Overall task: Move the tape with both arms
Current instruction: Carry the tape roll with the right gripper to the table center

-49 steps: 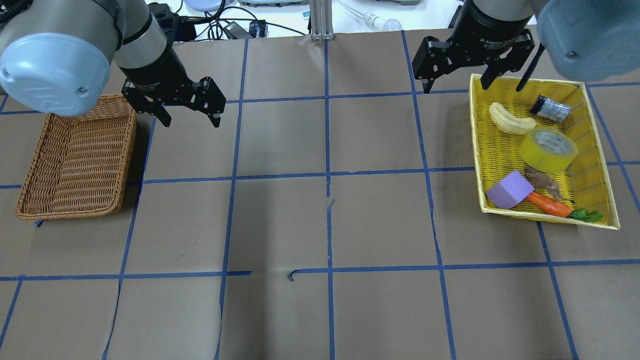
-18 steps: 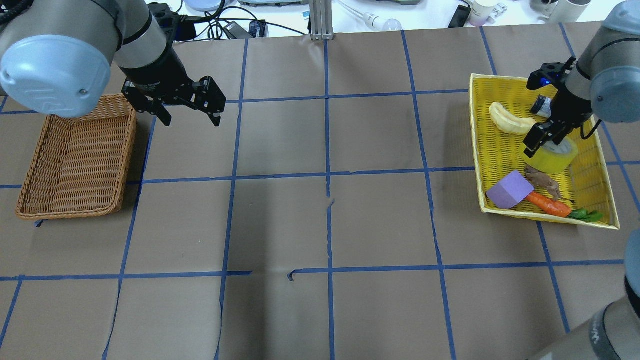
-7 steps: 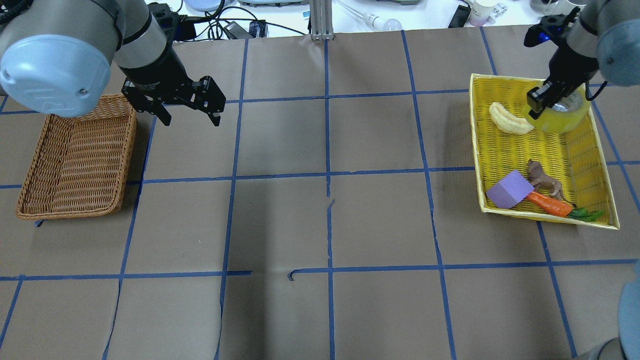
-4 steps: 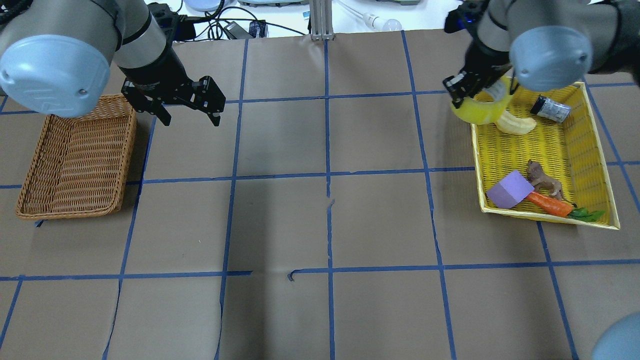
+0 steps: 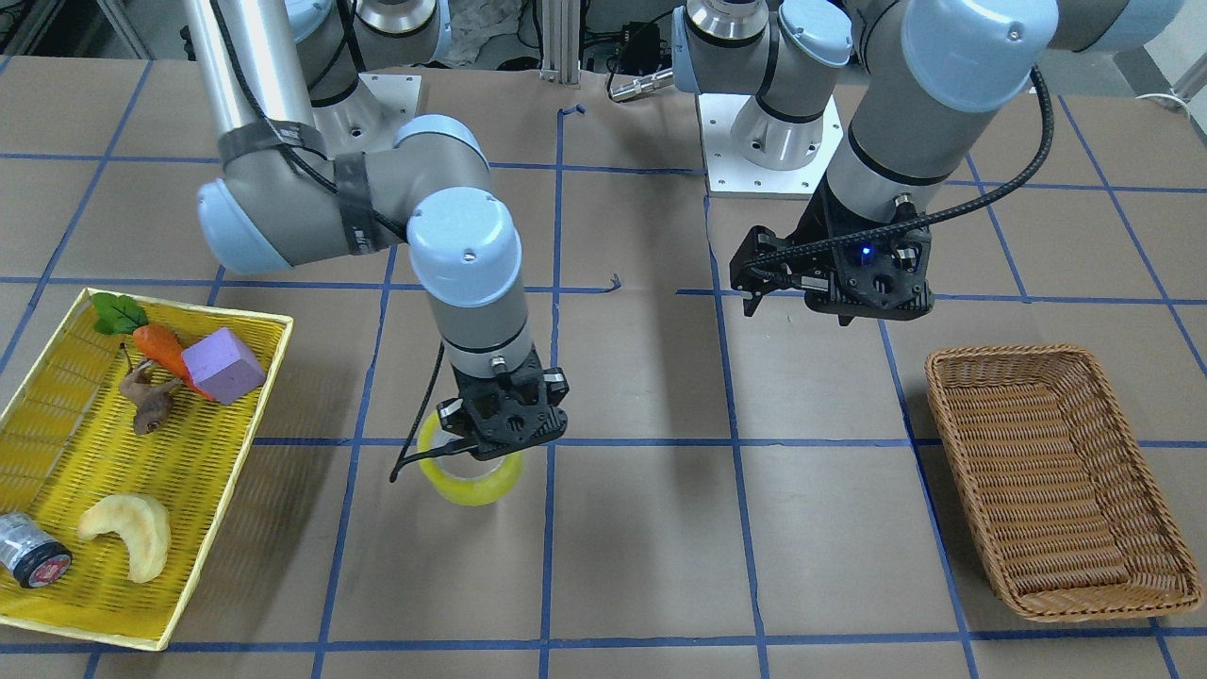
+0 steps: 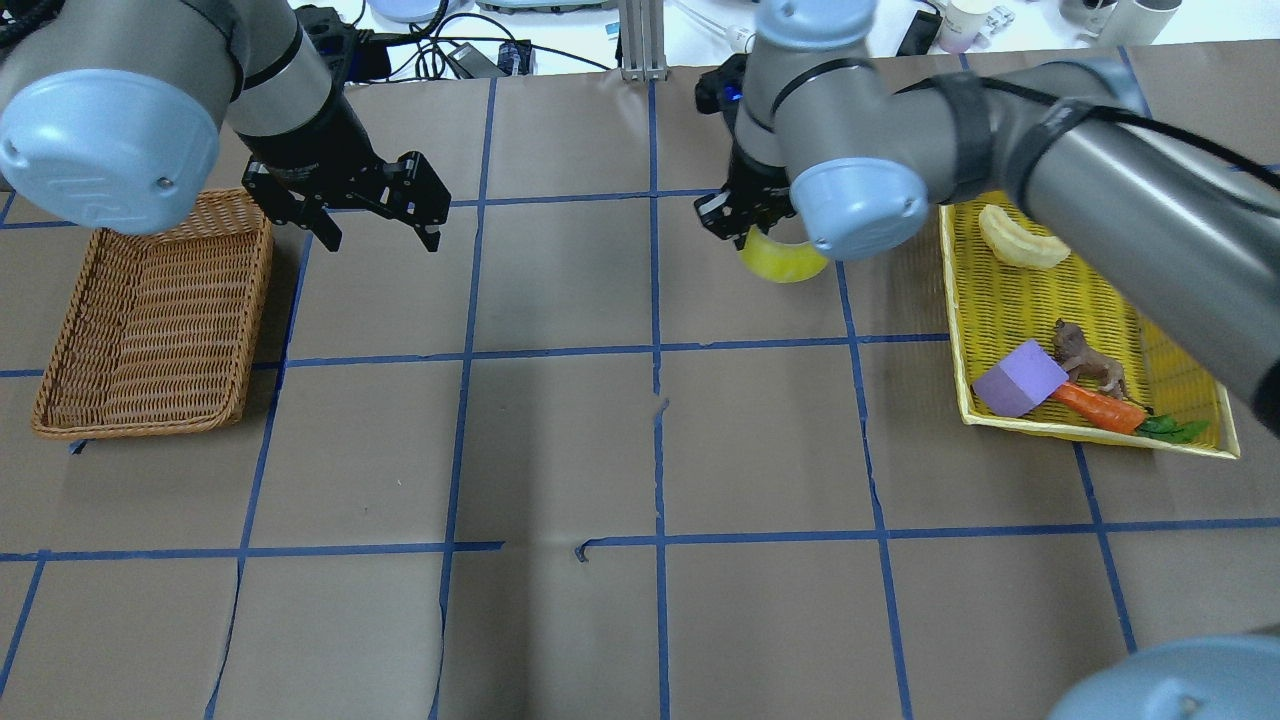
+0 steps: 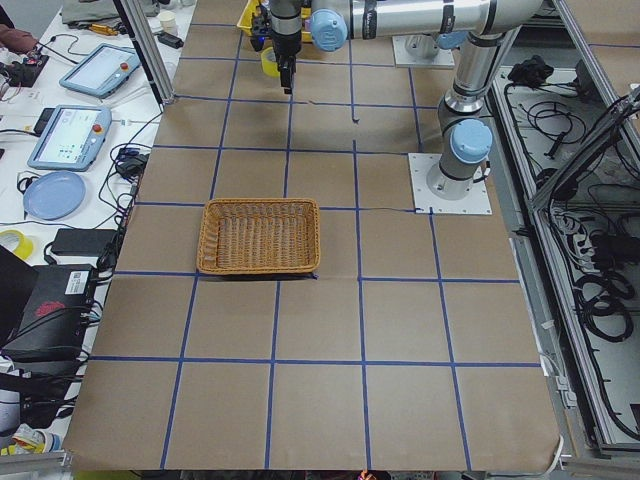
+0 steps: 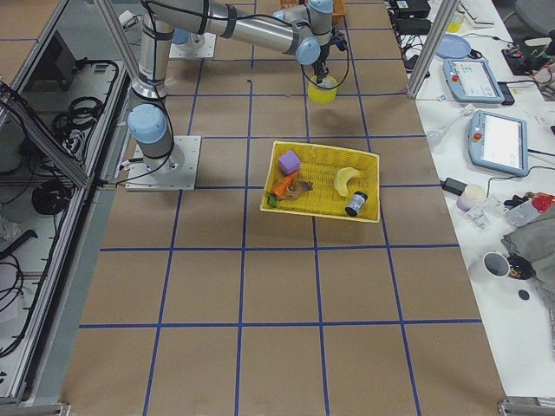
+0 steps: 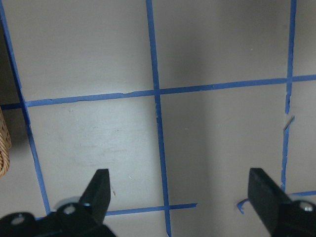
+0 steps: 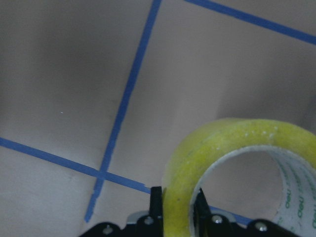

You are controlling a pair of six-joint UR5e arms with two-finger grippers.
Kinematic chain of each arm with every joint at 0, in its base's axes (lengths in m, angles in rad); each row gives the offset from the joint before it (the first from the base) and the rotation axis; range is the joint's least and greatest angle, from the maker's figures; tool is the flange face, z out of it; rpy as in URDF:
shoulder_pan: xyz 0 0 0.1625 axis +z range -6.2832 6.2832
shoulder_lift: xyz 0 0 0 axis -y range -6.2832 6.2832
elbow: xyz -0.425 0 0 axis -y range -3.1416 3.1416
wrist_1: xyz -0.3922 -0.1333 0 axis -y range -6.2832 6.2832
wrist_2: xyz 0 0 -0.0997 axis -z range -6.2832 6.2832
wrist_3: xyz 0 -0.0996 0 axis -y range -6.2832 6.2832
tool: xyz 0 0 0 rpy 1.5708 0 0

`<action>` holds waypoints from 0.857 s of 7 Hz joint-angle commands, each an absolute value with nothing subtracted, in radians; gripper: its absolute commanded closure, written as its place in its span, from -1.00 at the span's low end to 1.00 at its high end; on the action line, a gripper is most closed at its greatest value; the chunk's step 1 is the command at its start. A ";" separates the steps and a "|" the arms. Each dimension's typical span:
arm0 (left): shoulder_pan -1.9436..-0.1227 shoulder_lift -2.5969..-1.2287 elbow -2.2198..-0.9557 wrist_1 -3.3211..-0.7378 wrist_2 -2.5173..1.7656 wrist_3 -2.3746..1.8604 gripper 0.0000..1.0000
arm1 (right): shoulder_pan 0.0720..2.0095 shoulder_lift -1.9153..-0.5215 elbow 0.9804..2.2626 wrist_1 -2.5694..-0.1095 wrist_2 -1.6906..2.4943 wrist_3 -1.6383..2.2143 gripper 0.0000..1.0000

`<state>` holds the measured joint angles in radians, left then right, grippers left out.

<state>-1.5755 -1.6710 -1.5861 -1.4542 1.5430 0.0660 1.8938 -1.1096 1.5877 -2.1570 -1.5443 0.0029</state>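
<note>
The yellow tape roll [image 5: 470, 476] hangs from my right gripper [image 5: 483, 451], which is shut on the roll's wall, one finger inside the core and one outside. It is held just above the table, near the middle and toward the far side. It also shows in the overhead view [image 6: 780, 260] and the right wrist view [image 10: 232, 148], where my right gripper [image 10: 177, 203] pinches the rim. My left gripper [image 6: 383, 238] is open and empty, hovering beside the wicker basket [image 6: 150, 310]. The left wrist view shows my left gripper [image 9: 180, 185] wide apart over bare table.
The yellow basket [image 6: 1000, 300] at the robot's right holds a banana [image 6: 1020, 240], a purple block [image 6: 1018, 378], a carrot [image 6: 1095, 405], a toy animal [image 6: 1085, 355] and a small dark cylinder [image 5: 28, 561]. The wicker basket [image 5: 1037, 471] holds nothing.
My right arm lifted the tape out of the yellow basket and carried it left over the table toward the middle. The left arm has not moved.
</note>
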 commanded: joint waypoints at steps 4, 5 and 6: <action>-1.575 -1.672 -1.588 -1.453 1.542 0.067 -1.00 | 1.990 -0.993 1.594 -2.233 -1.517 0.071 0.83; -1.574 -1.672 -1.588 -1.453 1.542 0.067 -1.00 | 1.990 -0.991 1.594 -2.230 -1.522 0.072 -0.13; -1.574 -1.672 -1.588 -1.453 1.542 0.067 -1.00 | 1.990 -0.999 1.588 -2.223 -1.522 0.078 -0.99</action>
